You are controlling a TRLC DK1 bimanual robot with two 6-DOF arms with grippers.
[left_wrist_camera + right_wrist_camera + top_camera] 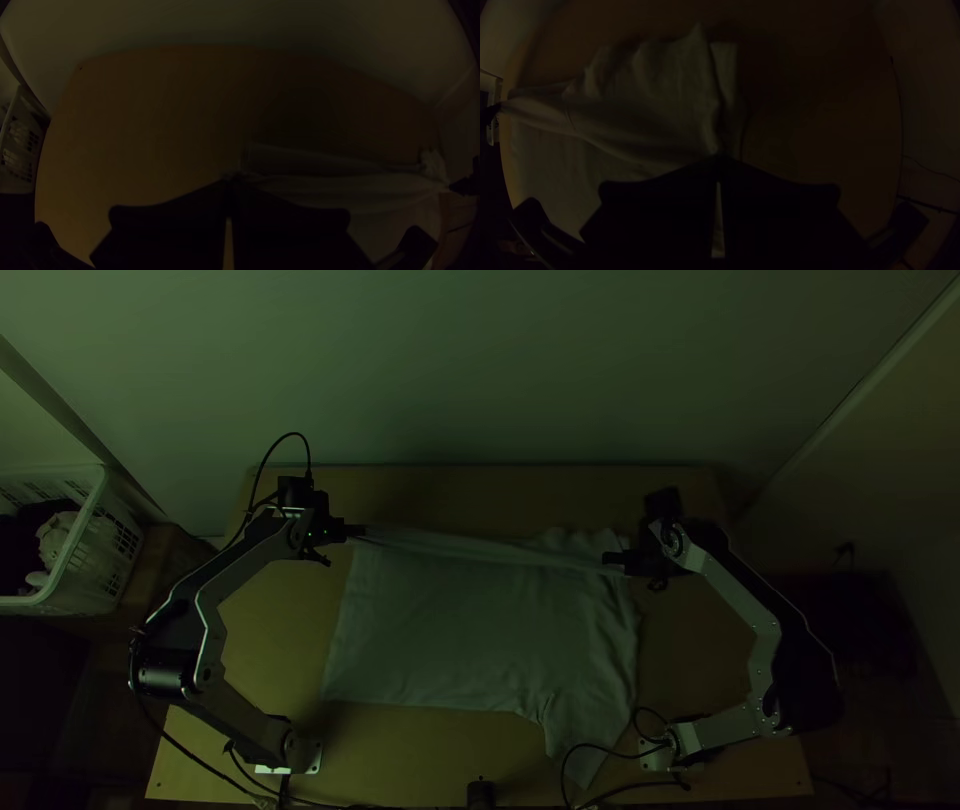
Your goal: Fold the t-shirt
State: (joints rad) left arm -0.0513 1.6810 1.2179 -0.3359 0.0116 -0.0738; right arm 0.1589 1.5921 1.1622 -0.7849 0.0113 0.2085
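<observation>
Arms: the left arm (245, 565) and right arm (735, 595) are arching above the bench (280, 640), one on each side of the shirt (450, 620).
Left end effector (357, 531): it is pressing its fingers together, pinching the shirt's far left corner.
Right end effector (610, 558): it is closing on cloth at the shirt's far right part, its fingers pinching it.
Shirt: it is lying on the bench between the arms, mostly spread, its hem side facing left. One sleeve is pointing toward the near edge, at the right. A narrow ridge of cloth is running taut between both end effectors, and beyond it, toward the right, more cloth is lying rumpled.
Basket (105, 555): it is standing well left of the shirt, holding cloth.
Cable (600, 748): it is looping by the shirt's near sleeve.
Cylinder (481, 794): black, it is sitting nearer than the shirt, at the bench's near edge.
</observation>
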